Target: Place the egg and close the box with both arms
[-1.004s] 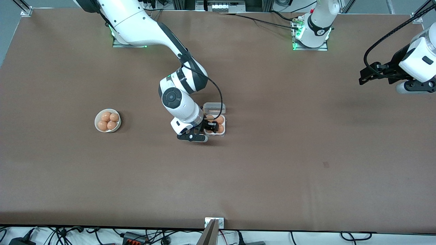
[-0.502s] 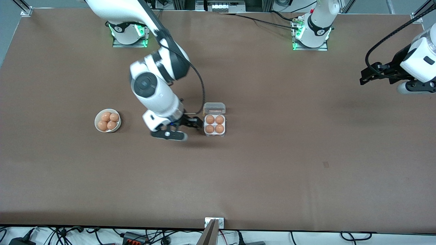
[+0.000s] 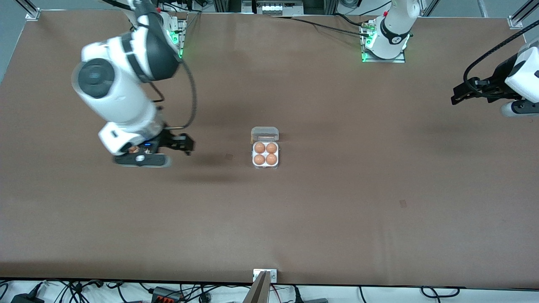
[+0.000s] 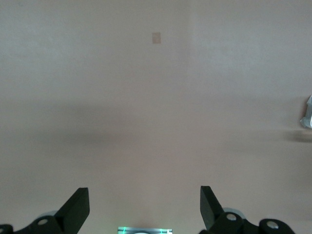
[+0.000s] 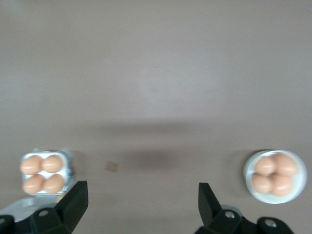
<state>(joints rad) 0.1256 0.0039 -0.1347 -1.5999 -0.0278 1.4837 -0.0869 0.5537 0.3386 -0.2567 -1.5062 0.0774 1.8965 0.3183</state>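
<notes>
The box (image 3: 265, 162), a small white carton, sits mid-table with its clear lid (image 3: 265, 134) standing open on the side farther from the front camera. Every cell holds an orange-brown egg (image 3: 260, 147). The box also shows in the right wrist view (image 5: 68, 163) with its eggs (image 5: 43, 173). My right gripper (image 3: 188, 145) is open and empty above the table, between the box and the bowl; its open jaws show in the right wrist view (image 5: 141, 200). My left gripper (image 3: 455, 97) waits open and empty in the air at the left arm's end of the table, over bare table (image 4: 144, 200).
A round white bowl (image 5: 253, 165) with several more eggs stands toward the right arm's end of the table. In the front view the right arm's hand covers it. A small square mark (image 3: 228, 157) lies on the brown table between gripper and box.
My right gripper has left the box and swung away toward the bowl, uncovering all the eggs in the box. The left arm has drifted slightly outward.
</notes>
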